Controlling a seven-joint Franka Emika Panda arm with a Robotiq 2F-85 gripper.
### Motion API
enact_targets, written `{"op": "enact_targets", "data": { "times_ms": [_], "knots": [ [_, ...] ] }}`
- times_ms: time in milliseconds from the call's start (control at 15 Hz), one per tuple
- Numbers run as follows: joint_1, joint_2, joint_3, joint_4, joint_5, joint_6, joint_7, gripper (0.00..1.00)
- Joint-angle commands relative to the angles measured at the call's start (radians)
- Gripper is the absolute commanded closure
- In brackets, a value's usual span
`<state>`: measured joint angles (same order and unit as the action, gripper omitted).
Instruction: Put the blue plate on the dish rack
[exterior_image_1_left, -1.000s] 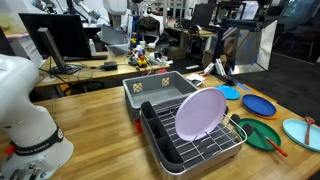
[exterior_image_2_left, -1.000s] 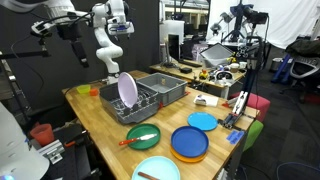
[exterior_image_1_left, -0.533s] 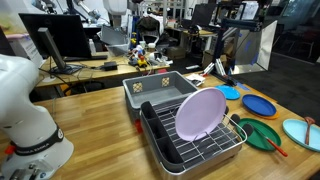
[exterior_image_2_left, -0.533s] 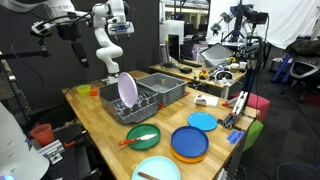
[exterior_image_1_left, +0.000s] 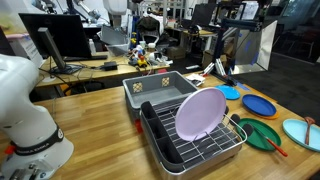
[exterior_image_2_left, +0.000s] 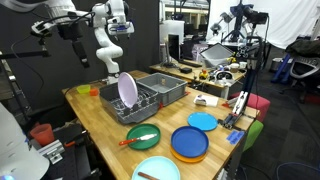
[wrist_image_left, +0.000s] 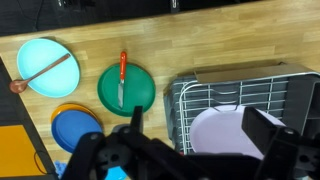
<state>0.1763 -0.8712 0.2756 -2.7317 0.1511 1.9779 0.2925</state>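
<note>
Your light wooden bench (exterior_image_1_left: 100, 110) carries: silver wire dish rack (exterior_image_1_left: 160, 135) on dark tray, grey plastic bin (exterior_image_1_left: 160, 100) just beside it; round green plate (wrist_image_left: 125, 88), pale sky-blue plate (wrist_image_left: 48, 65), small light-blue plate (exterior_image_2_left: 203, 121); orange plate (exterior_image_2_left: 190, 159) under the round royal-blue plastic plate (exterior_image_2_left: 189, 142).

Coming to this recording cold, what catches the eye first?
The lavender plate standing on edge in the dish rack draws the eye first. Then the blue plate stacked on an orange plate, beside a green plate bearing a red-handled utensil, on the wooden table.
</note>
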Motion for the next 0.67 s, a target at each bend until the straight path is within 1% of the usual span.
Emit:
{"op": "enact_targets", "data": {
  "times_ms": [0,333,400,467,533,600],
  "knots": [
    [-0.055,0.015,-0.018,-0.005,-0.001,0.043,0.049,0.0],
    [-0.192,0.068,-0.037,-0.031,-0.033,0.179,0.155,0.0],
    [-0.207,0.082,-0.041,-0.03,-0.037,0.207,0.163,0.0],
    [-0.235,0.097,-0.032,-0.03,-0.061,0.247,0.178,0.0],
    [-0.198,0.072,-0.051,-0.028,-0.046,0.194,0.144,0.0],
    [-0.206,0.081,-0.053,-0.028,-0.051,0.205,0.147,0.0]
  ]
}}
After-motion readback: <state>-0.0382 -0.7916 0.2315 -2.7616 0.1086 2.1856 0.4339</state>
